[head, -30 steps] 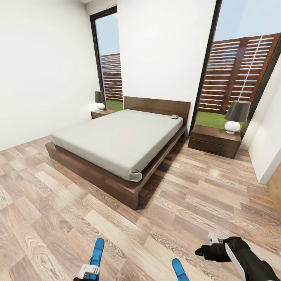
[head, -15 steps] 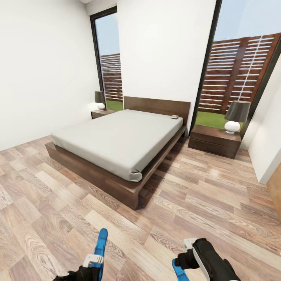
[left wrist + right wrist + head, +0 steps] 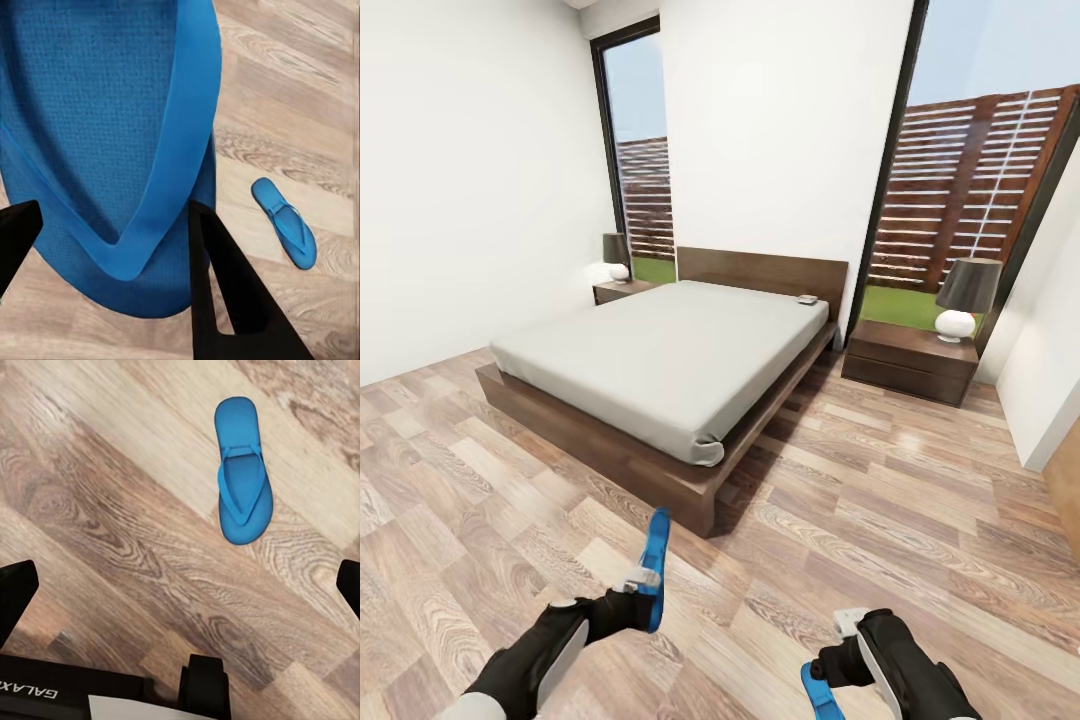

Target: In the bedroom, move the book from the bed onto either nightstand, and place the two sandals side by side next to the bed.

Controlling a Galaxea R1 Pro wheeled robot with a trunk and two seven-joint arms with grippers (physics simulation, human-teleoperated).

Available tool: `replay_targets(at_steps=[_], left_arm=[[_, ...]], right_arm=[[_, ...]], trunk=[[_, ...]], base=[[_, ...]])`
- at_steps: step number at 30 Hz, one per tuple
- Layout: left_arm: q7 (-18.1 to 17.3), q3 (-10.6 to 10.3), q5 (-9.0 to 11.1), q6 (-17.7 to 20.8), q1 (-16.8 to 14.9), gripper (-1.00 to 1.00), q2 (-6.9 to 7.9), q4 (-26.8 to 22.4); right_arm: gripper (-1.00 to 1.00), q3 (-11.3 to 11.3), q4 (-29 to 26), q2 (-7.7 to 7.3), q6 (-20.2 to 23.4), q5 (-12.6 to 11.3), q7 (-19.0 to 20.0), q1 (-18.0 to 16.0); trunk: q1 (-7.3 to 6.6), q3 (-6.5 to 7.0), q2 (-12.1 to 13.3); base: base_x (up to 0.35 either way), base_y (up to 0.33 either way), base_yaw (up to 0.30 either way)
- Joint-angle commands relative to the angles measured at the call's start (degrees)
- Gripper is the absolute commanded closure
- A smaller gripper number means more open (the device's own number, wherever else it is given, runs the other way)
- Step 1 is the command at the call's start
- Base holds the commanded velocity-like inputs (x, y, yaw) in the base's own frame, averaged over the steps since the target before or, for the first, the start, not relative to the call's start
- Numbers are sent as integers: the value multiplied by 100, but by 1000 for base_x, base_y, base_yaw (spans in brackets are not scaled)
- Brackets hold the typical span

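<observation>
Two blue sandals occupy us: our left hand (image 3: 645,590) is clamped on one sandal (image 3: 654,566), lifted above the plank floor (image 3: 920,520) near the bed's (image 3: 660,370) foot corner; the other sandal (image 3: 241,478) lies flat on the floor under our right hand (image 3: 838,650), fingers spread wide and empty; the book (image 3: 807,299) rests on the mattress beside the headboard.

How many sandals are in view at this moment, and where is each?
2. One sandal is held in the left end effector, lifted above the floor. The other sandal lies flat on the floor below the right end effector, near the bed's foot.
</observation>
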Motion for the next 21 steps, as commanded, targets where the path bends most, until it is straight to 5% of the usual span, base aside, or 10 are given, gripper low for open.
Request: replay_targets(at_steps=[1,5,11,21], left_arm=[[7,-22,38,202,-6,100,8,-210],[-4,-2,197,946,-59,100,50,-812],[-383,2,985,1235,-106,100,263,-949],[-623,8,1169,1252,-112,100,487,-961]], right_arm=[[-100,3,-8,-2,21,60,47,-2],[-100,-1,-20,-13,19,54,62,-2],[-100,-6,-34,-117,27,51,66,-2],[-100,-13,-35,-948,28,31,220,-2]], trunk=[[-1,-6,-2],[-1,-6,-2],[-1,-6,-2],[-1,-6,-2]], base=[[0,0,0],[0,0,0],[0,0,0],[0,0,0]])
